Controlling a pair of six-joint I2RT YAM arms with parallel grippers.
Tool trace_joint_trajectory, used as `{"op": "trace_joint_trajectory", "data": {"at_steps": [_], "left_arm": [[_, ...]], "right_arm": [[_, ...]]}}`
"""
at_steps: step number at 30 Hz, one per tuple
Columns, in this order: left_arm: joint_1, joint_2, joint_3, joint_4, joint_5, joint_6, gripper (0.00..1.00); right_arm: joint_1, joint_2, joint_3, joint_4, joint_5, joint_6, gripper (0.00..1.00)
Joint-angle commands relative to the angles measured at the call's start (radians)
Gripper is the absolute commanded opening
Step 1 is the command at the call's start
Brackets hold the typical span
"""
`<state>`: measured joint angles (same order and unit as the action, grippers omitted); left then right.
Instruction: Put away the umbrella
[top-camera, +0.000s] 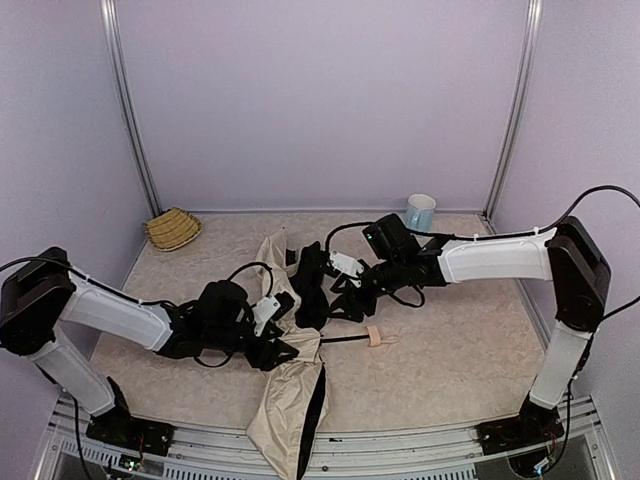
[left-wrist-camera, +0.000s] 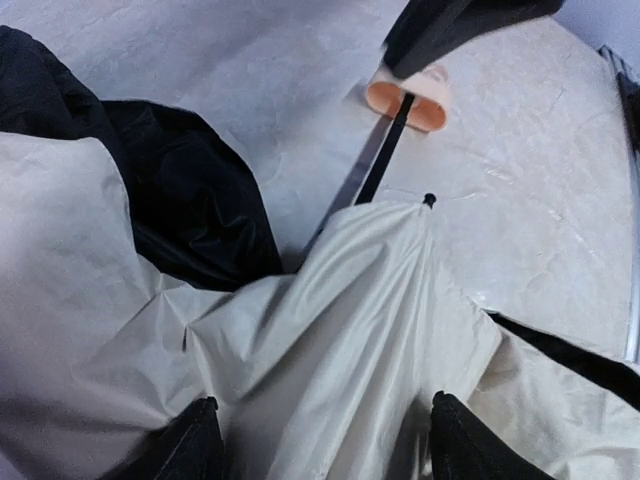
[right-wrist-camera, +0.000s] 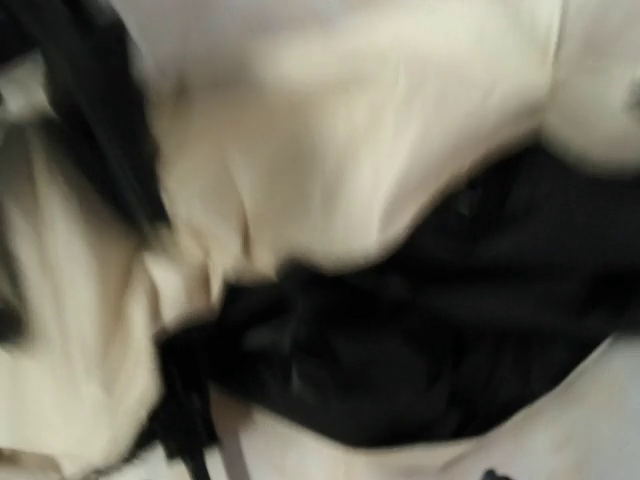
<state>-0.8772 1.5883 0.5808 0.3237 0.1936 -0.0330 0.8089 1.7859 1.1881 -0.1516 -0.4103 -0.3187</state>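
Observation:
The umbrella sprawls half-collapsed across the table's middle, its cream canopy running from the back down over the near edge, with black lining showing. Its thin black shaft ends in the tan handle to the right. My left gripper is low over the canopy. In the left wrist view its fingertips stand wide apart, open, with cream fabric spread between them. My right gripper is just right of the black and cream folds. The right wrist view is blurred and its fingers are hidden.
A woven straw basket sits at the back left corner. A white and blue cup stands at the back right. The canopy drapes over the metal rail at the near edge.

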Motion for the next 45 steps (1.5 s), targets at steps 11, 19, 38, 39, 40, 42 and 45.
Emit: {"op": "trace_joint_trajectory", "data": {"at_steps": [11,19,38,39,40,42,45], "left_arm": [[0.133,-0.435,-0.030,0.054,0.089,-0.061,0.82],[0.224,-0.006,0.477,-0.295,-0.122,-0.002,0.69],[0.217,0.552,1.109,-0.921,-0.294,0.135,0.36],[0.213,0.546,1.105,-0.921,-0.302,0.135,0.32],[0.212,0.537,1.099,-0.916,-0.305,0.136,0.24],[0.210,0.520,1.085,-0.899,-0.304,0.136,0.11],[0.212,0.463,1.054,-0.847,-0.243,0.140,0.00]], "right_arm": [[0.025,0.237,0.067,-0.197,-0.019,-0.137,0.66],[0.030,0.187,-0.024,-0.119,-0.044,-0.132,0.62],[0.033,0.132,-0.080,-0.091,0.008,-0.132,0.52],[0.032,0.132,-0.081,-0.092,0.008,-0.133,0.52],[0.032,0.131,-0.081,-0.091,0.008,-0.134,0.50],[0.033,0.135,-0.081,-0.089,0.003,-0.138,0.45],[0.032,0.146,-0.075,-0.087,-0.003,-0.139,0.39]]}}
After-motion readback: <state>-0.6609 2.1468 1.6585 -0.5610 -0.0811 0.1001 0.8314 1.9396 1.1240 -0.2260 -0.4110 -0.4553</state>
